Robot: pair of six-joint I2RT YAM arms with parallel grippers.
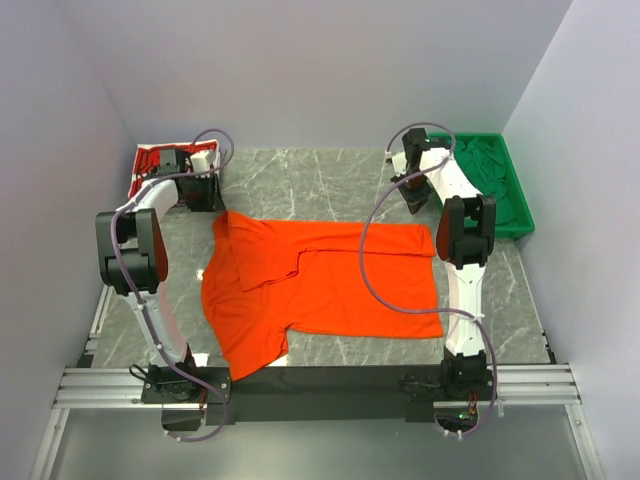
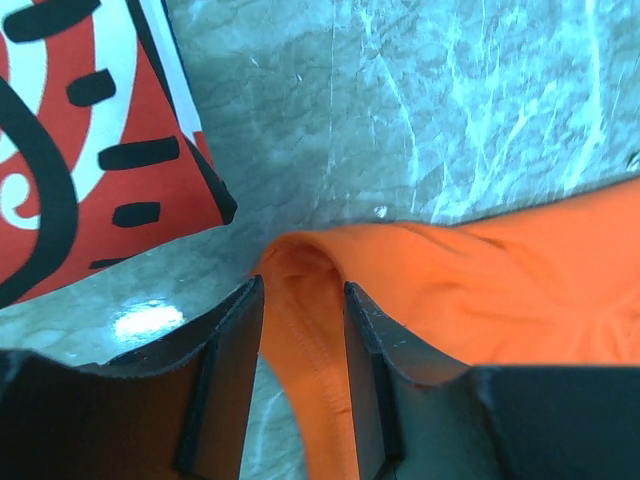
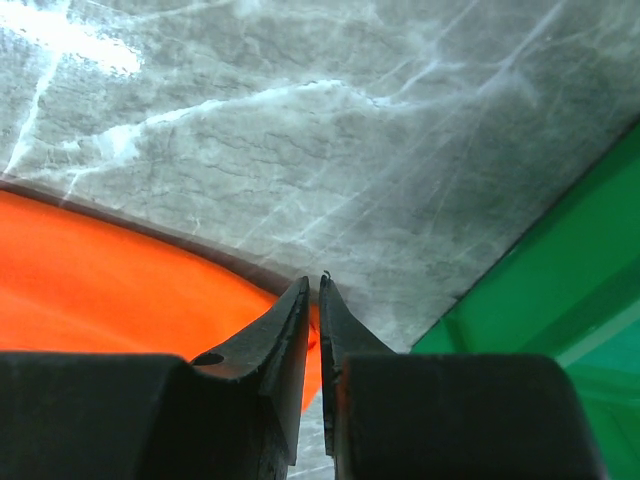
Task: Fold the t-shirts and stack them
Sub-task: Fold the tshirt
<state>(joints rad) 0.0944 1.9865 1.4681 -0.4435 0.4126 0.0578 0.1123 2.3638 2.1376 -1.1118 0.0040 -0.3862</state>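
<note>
L end effector (image 2: 303, 330) spread round soft orange tee (image 1: 320, 290) — R (image 3: 312, 310) nearly shut at its corner.

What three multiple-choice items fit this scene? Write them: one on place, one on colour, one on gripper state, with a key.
1. Where is the green tray?
A. far right
B. near left
C. centre

2. What colour is the spread t-shirt?
A. blue
B. orange
C. white

3. How is the right gripper?
A. wide open
B. out of view
C. nearly shut at the orange cloth

Key: A, the tray sits in the far right corner; B, orange cloth covers the table's middle; C, the right wrist view shows the fingers nearly shut at the shirt's corner.
</note>
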